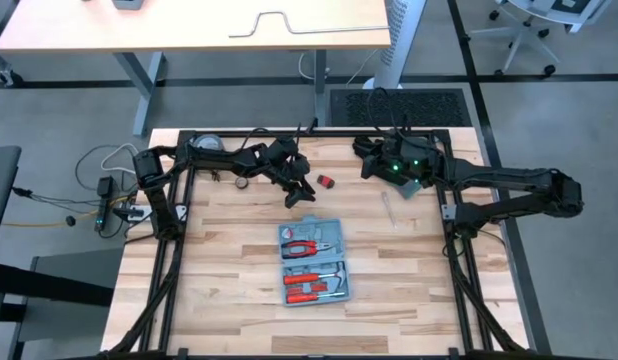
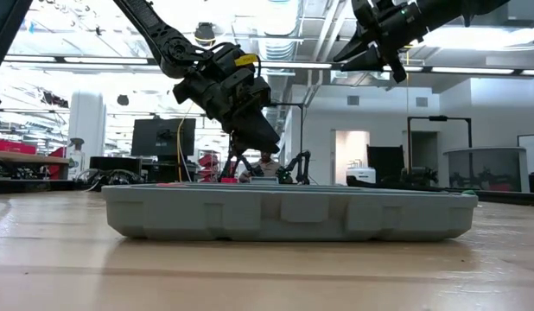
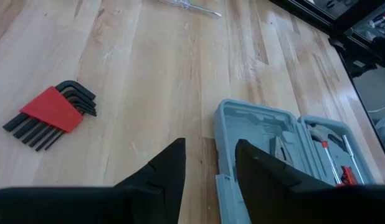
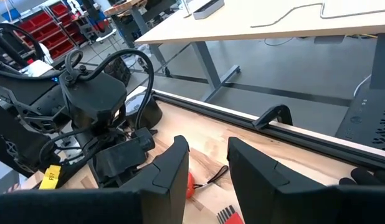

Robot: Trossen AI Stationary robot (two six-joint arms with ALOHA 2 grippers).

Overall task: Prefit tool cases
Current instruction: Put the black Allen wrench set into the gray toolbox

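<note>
The open tool case (image 1: 312, 261) lies mid-table, pliers and red-handled tools seated inside. The left gripper (image 3: 208, 165) hovers just behind it, fingers narrowly parted and empty. The right gripper (image 4: 205, 163) waits farther back, likewise empty. Stiff, light plastic; I'd grip a rim edge.

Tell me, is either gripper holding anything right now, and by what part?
Nothing is held. The left gripper and the right gripper both show open, empty fingers.

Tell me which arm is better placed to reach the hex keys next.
Left. Its open pincer hangs just beside the hex keys and the case; the right pincer is raised at the table's far edge.
</note>
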